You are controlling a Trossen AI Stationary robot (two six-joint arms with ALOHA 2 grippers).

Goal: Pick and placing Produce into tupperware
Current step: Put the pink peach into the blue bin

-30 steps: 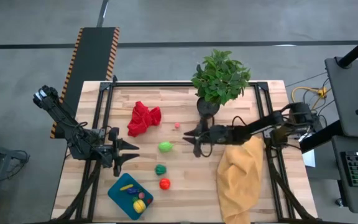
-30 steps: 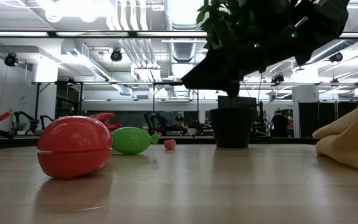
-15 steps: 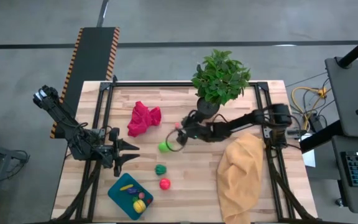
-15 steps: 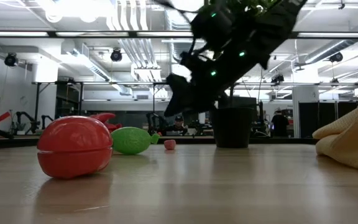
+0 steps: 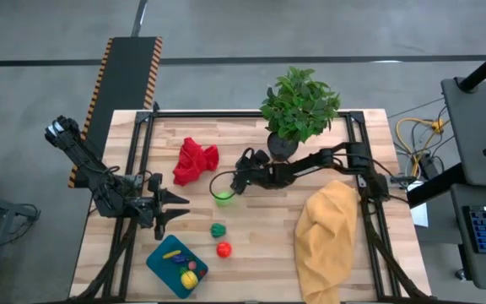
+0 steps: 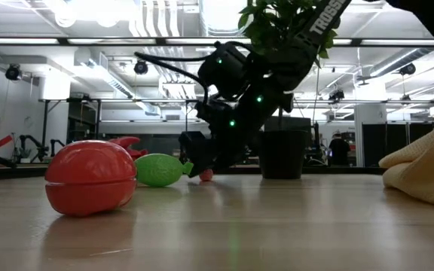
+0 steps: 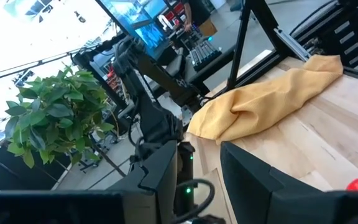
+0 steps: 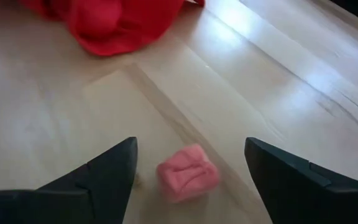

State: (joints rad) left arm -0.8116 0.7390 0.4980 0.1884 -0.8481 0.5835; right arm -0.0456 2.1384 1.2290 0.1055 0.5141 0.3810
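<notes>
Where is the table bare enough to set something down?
Free: the strip between the red cloth and the table's left edge, and between the red fruit and yellow cloth. Crowded: around the right end effector and plant.

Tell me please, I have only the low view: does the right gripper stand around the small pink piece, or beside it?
Observer: Around it. In the right wrist view the right gripper is open, and the pink piece lies on the table between its two fingers, not yet gripped.
Operator: Is something already inside the tupperware?
Observer: Yes. The high view shows the teal tupperware with a few pieces in it, yellow ones among them.
Operator: And where is the left gripper?
Observer: The left gripper waits at the table's left side, near the tupperware and apart from the loose produce.
</notes>
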